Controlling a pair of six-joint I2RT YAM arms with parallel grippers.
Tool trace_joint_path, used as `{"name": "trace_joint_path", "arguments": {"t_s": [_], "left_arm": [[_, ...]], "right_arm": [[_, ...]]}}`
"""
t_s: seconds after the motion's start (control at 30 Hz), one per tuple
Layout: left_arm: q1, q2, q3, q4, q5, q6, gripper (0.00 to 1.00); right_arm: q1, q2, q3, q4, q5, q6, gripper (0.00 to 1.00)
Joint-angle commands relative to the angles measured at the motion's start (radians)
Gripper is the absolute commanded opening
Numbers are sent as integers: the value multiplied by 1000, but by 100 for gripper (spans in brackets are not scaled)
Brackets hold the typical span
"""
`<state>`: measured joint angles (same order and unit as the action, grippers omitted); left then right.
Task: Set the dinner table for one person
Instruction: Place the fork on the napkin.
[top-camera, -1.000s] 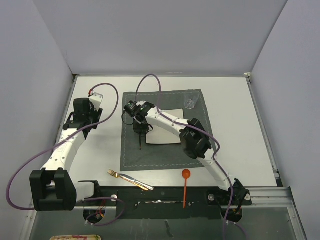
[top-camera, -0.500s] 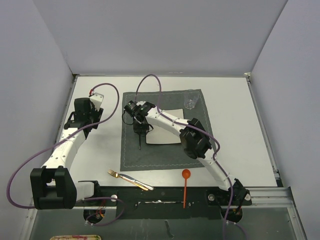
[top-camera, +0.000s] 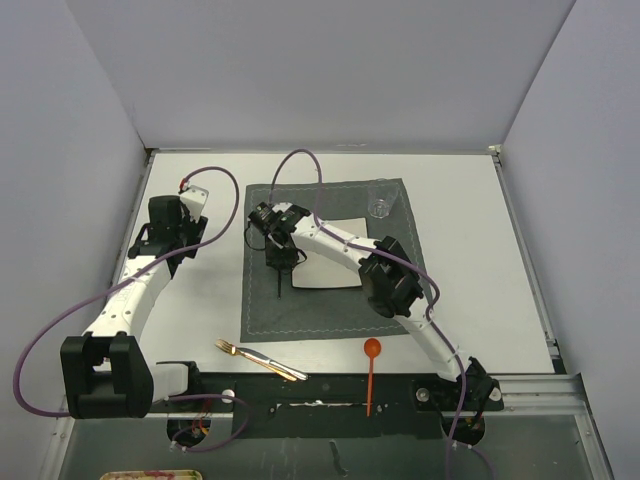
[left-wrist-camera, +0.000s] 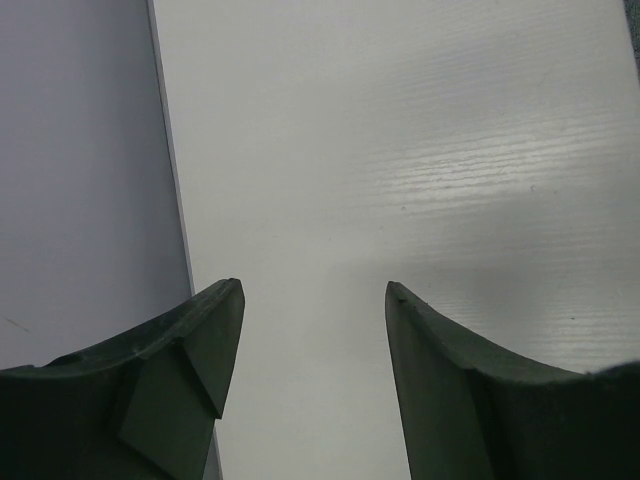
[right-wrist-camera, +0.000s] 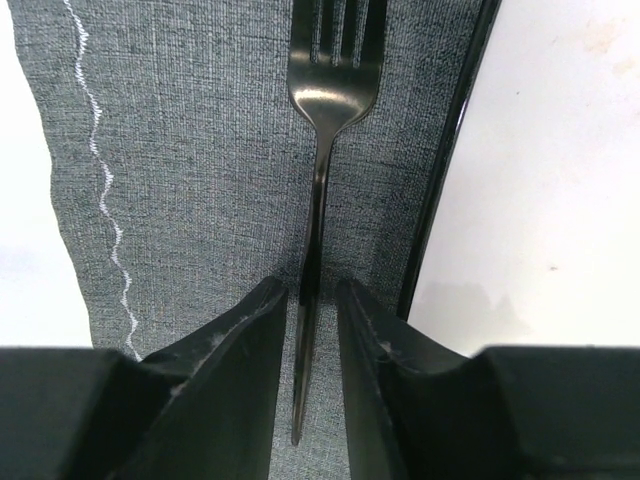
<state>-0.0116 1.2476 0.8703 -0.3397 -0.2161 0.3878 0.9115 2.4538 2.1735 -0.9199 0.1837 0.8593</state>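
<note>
A dark fork (right-wrist-camera: 325, 100) lies flat on the grey placemat (right-wrist-camera: 190, 150), just left of the square off-white plate (right-wrist-camera: 560, 150). My right gripper (right-wrist-camera: 312, 295) straddles its handle, open, with a narrow gap on each side of the handle. From above, the right gripper (top-camera: 281, 260) hovers over the fork (top-camera: 277, 285) at the placemat's (top-camera: 320, 315) left side, beside the plate (top-camera: 335, 272). My left gripper (left-wrist-camera: 313, 290) is open and holds nothing, over bare dinner table (left-wrist-camera: 400, 150); in the top view it (top-camera: 168, 232) is near the left edge of the dinner table (top-camera: 470, 250).
A clear glass (top-camera: 380, 198) stands at the placemat's far right corner. Gold cutlery (top-camera: 258, 360) lies on the table near the front edge. An orange spoon (top-camera: 371, 370) lies by the front rail. Grey walls enclose the left, back and right.
The right jaws have parted from the fork's handle, leaving the fork lying on the placemat. The left arm has not moved.
</note>
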Motion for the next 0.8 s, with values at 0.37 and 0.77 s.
{"name": "trace_joint_path", "arguments": {"t_s": [0.37,0.77], "left_arm": [[-2,1,23,38,21,8,58],[-3,-6,25,24,32,12,59]], "right_arm": [[13,-37,-11,72,8,-42,26],[62,-111,-10,68,145,-96,24]]}}
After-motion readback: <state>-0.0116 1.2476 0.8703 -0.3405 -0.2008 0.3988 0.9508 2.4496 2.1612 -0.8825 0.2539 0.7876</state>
